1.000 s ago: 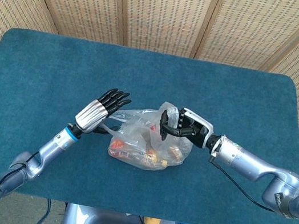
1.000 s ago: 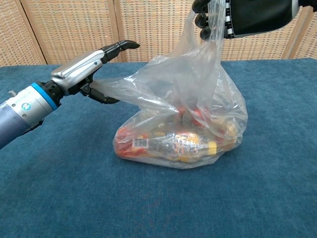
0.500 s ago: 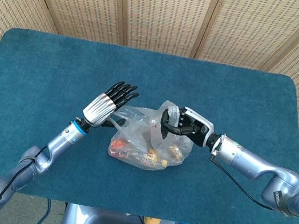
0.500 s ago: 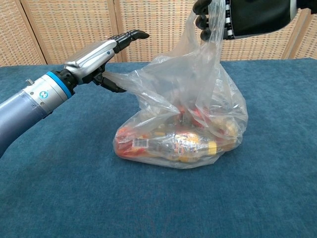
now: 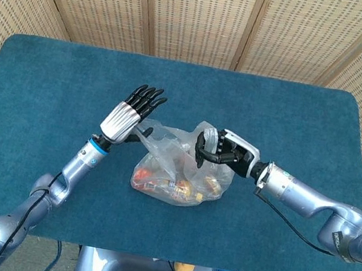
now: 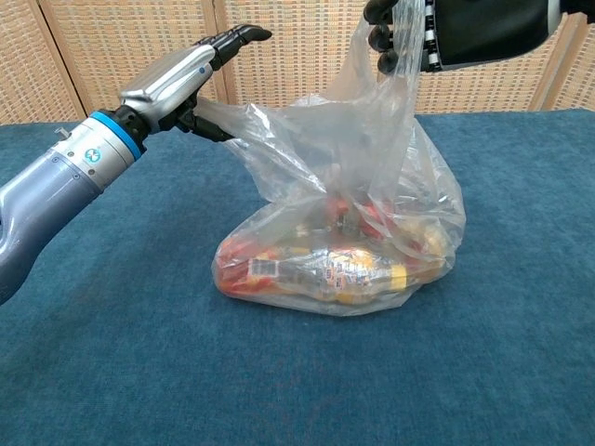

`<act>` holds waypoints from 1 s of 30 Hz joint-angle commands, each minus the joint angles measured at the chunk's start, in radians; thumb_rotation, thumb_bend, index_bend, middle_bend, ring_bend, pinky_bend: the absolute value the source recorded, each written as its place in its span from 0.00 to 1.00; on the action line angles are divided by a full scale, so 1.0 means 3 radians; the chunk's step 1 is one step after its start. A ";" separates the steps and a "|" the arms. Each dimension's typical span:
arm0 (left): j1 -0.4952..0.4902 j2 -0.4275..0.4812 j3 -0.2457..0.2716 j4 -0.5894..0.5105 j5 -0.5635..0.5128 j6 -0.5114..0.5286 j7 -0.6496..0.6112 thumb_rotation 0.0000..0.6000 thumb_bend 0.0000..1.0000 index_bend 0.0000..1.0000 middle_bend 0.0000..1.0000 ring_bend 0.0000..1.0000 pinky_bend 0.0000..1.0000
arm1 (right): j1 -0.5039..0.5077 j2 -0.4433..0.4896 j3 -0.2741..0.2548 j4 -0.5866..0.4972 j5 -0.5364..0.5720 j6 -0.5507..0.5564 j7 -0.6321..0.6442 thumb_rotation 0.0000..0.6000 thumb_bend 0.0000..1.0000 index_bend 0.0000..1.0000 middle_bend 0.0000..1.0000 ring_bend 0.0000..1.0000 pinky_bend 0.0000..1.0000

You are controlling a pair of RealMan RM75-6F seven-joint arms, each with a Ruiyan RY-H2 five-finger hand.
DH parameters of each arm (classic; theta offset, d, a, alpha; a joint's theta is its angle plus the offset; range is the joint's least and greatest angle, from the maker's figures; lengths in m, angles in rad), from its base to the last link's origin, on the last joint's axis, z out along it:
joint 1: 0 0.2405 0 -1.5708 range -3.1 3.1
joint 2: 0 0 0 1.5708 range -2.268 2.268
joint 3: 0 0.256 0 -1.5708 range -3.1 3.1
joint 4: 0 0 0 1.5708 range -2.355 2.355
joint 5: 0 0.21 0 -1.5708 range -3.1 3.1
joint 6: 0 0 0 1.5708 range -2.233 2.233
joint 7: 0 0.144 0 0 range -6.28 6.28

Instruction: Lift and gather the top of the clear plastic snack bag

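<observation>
1. The clear plastic snack bag [image 6: 344,232], holding a bottle with a yellow cap and other red and yellow items, rests on the blue felt-covered table [image 5: 50,84] near its centre, its base seated on the felt and its upper film drawn upward on two sides.
2. The right hand [image 6: 409,32] is closed on one upper edge of the bag and holds it high, at the top edge of the chest view. The film hangs taut from this grip.
3. The left hand [image 6: 181,79] holds the opposite upper edge pinched under the thumb, while its remaining fingers [image 5: 147,96] extend nearly straight and point away from the robot. The exact contact point is partly hidden beneath the palm, so the pinch appears light rather than firm.
4. Step in hand: lifting. Both edges are raised, but the two hands are well apart and the mouth of the bag is open between them.
5. Next move, as a judgement: bring the left hand toward the right so the two edges meet above the contents, raising the lower left hold to a height similar to the right. A weak left pinch risks the film slipping free.
</observation>
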 commanded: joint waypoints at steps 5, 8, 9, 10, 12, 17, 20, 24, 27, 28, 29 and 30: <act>-0.0133 -0.0011 -0.0045 0.0095 -0.0106 -0.0119 0.0077 1.00 0.43 0.08 0.00 0.00 0.00 | 0.0005 -0.0019 -0.0020 0.0021 0.0003 0.0004 0.0010 1.00 0.45 0.57 0.65 0.55 0.52; -0.0198 0.0002 -0.0079 0.0109 -0.0170 -0.0203 0.0081 1.00 0.44 0.14 0.00 0.00 0.00 | 0.0007 -0.0019 -0.0027 0.0037 0.0000 0.0017 0.0018 1.00 0.45 0.57 0.65 0.55 0.52; -0.0228 0.0009 -0.0096 0.0113 -0.0195 -0.0220 0.0086 1.00 0.44 0.15 0.00 0.00 0.00 | 0.0011 -0.0015 -0.0030 0.0039 -0.0003 0.0022 0.0021 1.00 0.45 0.57 0.65 0.55 0.52; -0.0243 0.0012 -0.0105 0.0118 -0.0208 -0.0223 0.0093 1.00 0.44 0.16 0.00 0.00 0.00 | 0.0013 -0.0013 -0.0031 0.0040 -0.0004 0.0023 0.0023 1.00 0.45 0.57 0.65 0.55 0.52; -0.0290 0.0028 -0.0129 0.0132 -0.0241 -0.0225 0.0115 1.00 0.45 0.17 0.00 0.00 0.00 | 0.0020 -0.0002 -0.0038 0.0040 -0.0013 0.0029 0.0027 1.00 0.45 0.57 0.65 0.55 0.52; -0.0413 0.0074 -0.0219 0.0170 -0.0360 -0.0289 0.0215 1.00 0.46 0.20 0.00 0.00 0.00 | 0.0030 0.0030 -0.0047 0.0031 -0.0020 0.0053 0.0045 1.00 0.45 0.57 0.65 0.55 0.52; -0.0484 0.0109 -0.0263 0.0171 -0.0423 -0.0365 0.0251 1.00 0.47 0.21 0.00 0.00 0.00 | 0.0034 0.0053 -0.0057 0.0018 -0.0036 0.0072 0.0045 1.00 0.45 0.57 0.65 0.55 0.52; -0.0528 0.0148 -0.0290 0.0168 -0.0469 -0.0372 0.0290 1.00 0.47 0.25 0.00 0.00 0.00 | 0.0038 0.0075 -0.0069 0.0010 -0.0051 0.0091 0.0047 1.00 0.45 0.57 0.65 0.55 0.52; -0.0531 0.0180 -0.0298 0.0159 -0.0500 -0.0388 0.0310 1.00 0.47 0.26 0.00 0.00 0.00 | 0.0035 0.0083 -0.0076 0.0014 -0.0053 0.0109 0.0058 1.00 0.45 0.57 0.65 0.55 0.52; -0.0529 0.0190 -0.0298 0.0153 -0.0509 -0.0396 0.0311 1.00 0.47 0.26 0.00 0.00 0.00 | 0.0034 0.0085 -0.0079 0.0016 -0.0055 0.0114 0.0061 1.00 0.45 0.57 0.65 0.55 0.52; -0.0529 0.0198 -0.0302 0.0148 -0.0519 -0.0400 0.0310 1.00 0.47 0.27 0.00 0.00 0.00 | 0.0033 0.0085 -0.0081 0.0018 -0.0057 0.0120 0.0064 1.00 0.45 0.57 0.65 0.55 0.52; -0.0530 0.0206 -0.0309 0.0144 -0.0532 -0.0400 0.0307 1.00 0.47 0.28 0.00 0.00 0.01 | 0.0032 0.0084 -0.0084 0.0020 -0.0060 0.0125 0.0067 1.00 0.45 0.57 0.65 0.55 0.52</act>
